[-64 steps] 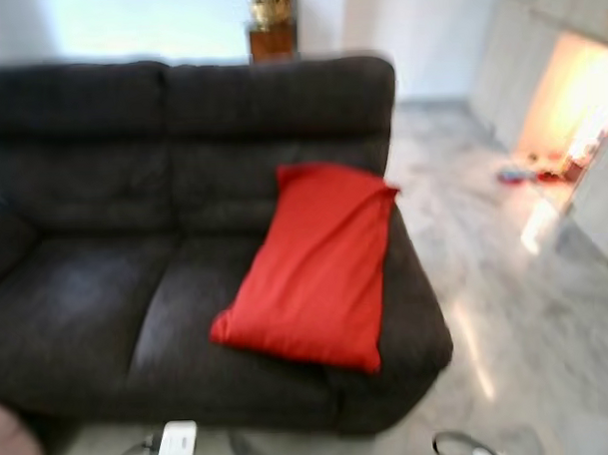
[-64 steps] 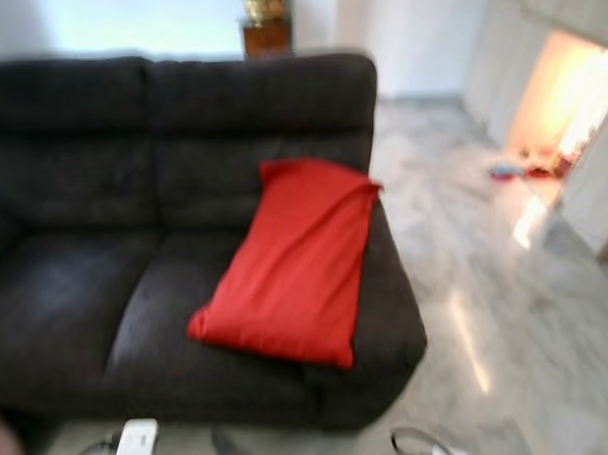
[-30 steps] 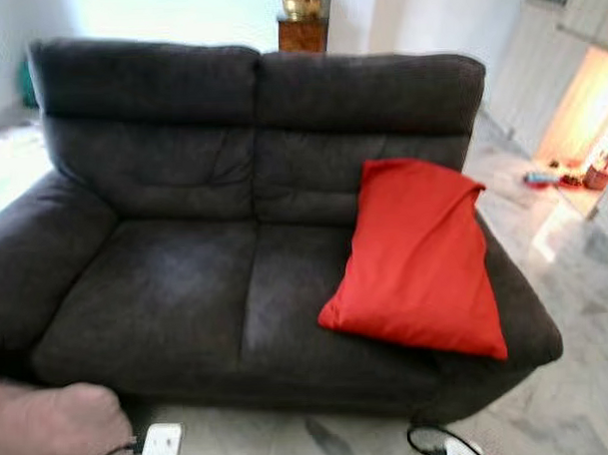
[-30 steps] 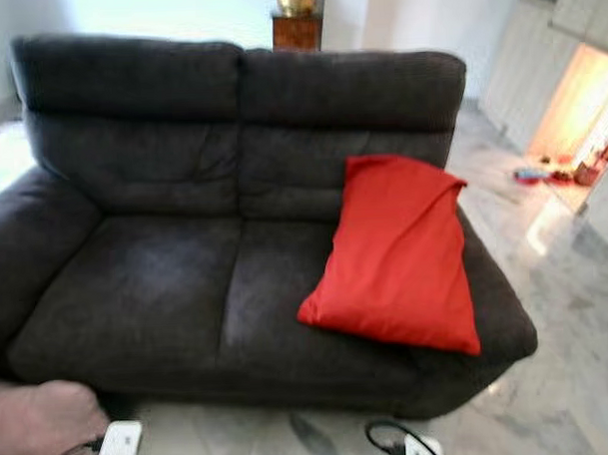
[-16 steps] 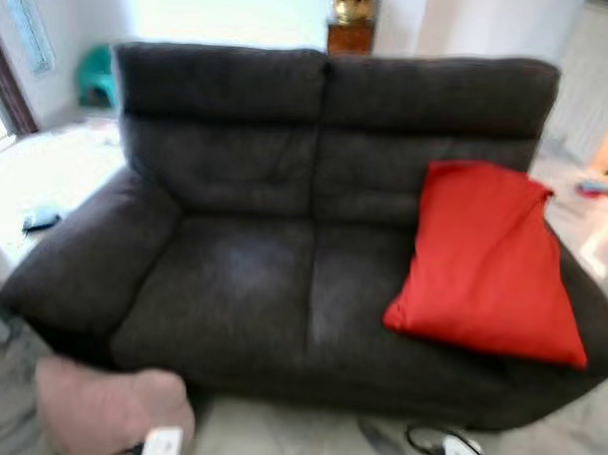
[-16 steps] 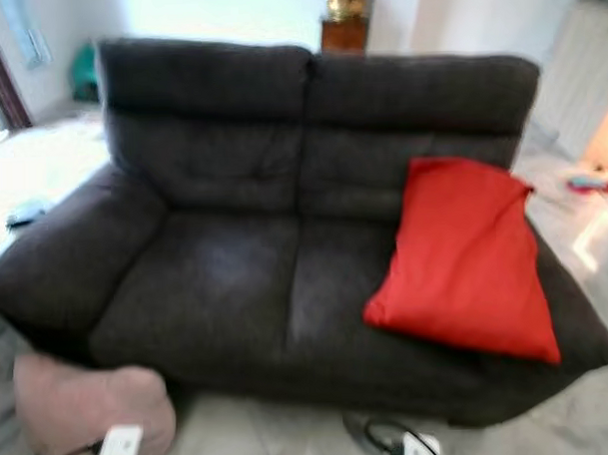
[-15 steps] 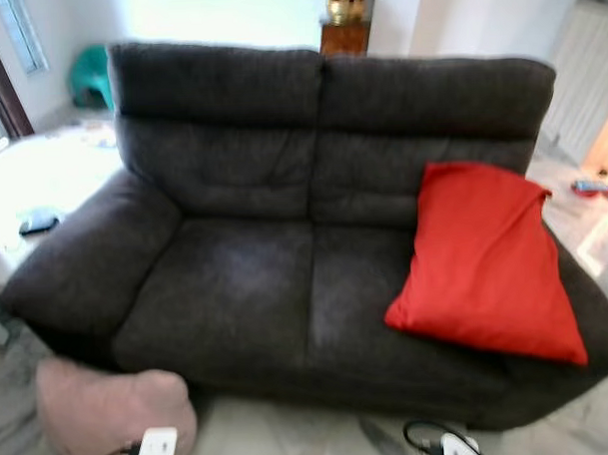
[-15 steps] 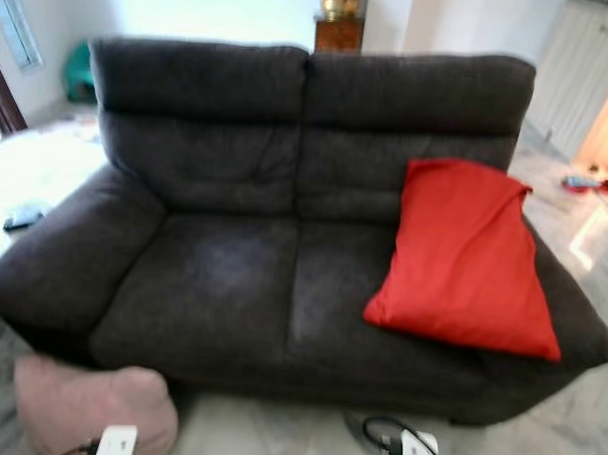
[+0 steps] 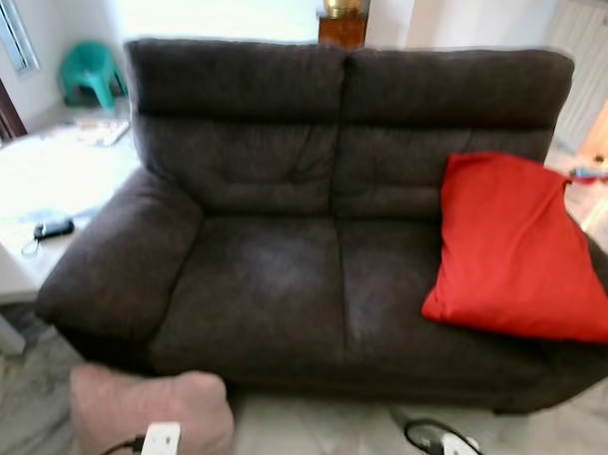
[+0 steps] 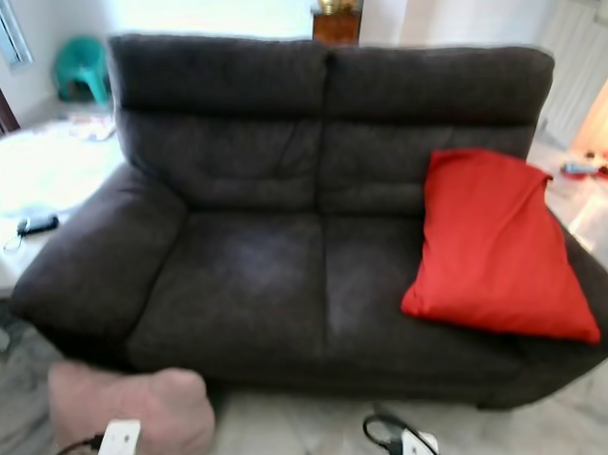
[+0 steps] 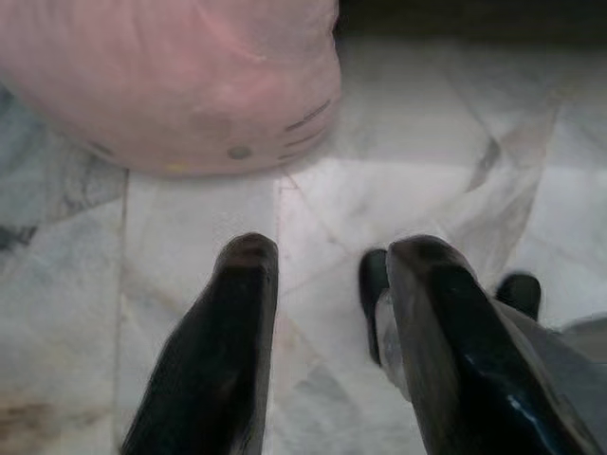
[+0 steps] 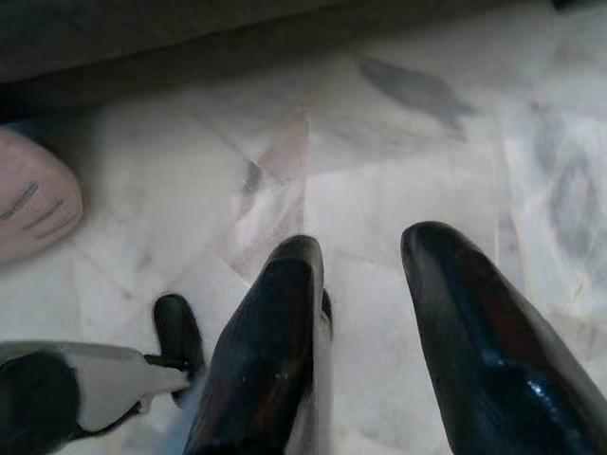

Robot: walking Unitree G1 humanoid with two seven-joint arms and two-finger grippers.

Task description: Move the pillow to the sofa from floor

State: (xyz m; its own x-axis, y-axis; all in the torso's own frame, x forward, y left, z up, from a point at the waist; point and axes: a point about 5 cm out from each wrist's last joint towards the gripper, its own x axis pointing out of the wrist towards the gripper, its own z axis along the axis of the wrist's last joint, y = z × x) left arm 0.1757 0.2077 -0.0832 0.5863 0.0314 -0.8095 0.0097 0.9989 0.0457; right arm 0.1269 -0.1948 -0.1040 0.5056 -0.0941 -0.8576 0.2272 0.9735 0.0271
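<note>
Head stereo pair: both eyes looked forward and down from standing height at a dark two-seat sofa (image 9: 314,237), far enough off to take in its whole width; the right eye's frame sat slightly offset from the left's. Both shared the pink pillow (image 9: 151,413) on the marble floor (image 10: 291,438) at the sofa's foot. Left wrist view: the camera looked along the left gripper (image 11: 332,256), its fingers parted, well above the floor, with the pink pillow just ahead of the fingertips. Right wrist view: the camera looked along the right gripper (image 12: 365,248), fingers parted, well above the floor; the same pillow showed off to one side of the fingertips.
</note>
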